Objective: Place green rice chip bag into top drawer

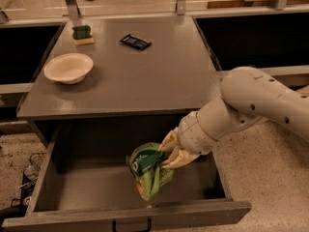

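1. One top drawer (72,217) stands pulled open at the front, its black handle (131,224) at the bottom edge.
2. Inside it, the green rice chip bag (147,173) hangs upright near the middle.
3. The gripper (166,156), reaching in from the right, pinches the bag's upper edge.
4. Farther back, the table (159,76) carries a white bowl (68,67), a black wrapper (135,41) and a sponge (82,34).

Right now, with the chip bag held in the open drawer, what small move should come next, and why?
Probably lower the bag a little further, then let go. The gripper, low inside the open top drawer, pinches the green rice chip bag by its upper edge, and the bag's bottom looks near the drawer floor.
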Robot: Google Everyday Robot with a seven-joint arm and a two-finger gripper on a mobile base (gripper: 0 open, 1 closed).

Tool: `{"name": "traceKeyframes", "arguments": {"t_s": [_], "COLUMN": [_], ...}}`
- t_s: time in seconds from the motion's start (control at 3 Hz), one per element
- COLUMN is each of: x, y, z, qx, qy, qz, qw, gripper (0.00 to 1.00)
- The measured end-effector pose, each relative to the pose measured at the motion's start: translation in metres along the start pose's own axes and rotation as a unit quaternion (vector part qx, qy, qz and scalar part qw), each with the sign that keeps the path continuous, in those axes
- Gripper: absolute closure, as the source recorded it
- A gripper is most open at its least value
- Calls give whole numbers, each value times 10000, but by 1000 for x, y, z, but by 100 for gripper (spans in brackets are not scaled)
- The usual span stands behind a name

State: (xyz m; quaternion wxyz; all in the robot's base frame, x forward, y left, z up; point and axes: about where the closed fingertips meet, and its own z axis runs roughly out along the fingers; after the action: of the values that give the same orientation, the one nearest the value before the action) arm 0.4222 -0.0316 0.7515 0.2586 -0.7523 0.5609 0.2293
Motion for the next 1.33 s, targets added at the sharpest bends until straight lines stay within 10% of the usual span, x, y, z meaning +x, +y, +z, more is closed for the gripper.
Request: {"name": "traceKeyframes", "arguments": {"t_s": [1.33], "x": [39], "y": [4], "z": [58], "qx": [-299], "qy": [-462], "qz": [481], "qw": [9973], "gripper": [100]}}
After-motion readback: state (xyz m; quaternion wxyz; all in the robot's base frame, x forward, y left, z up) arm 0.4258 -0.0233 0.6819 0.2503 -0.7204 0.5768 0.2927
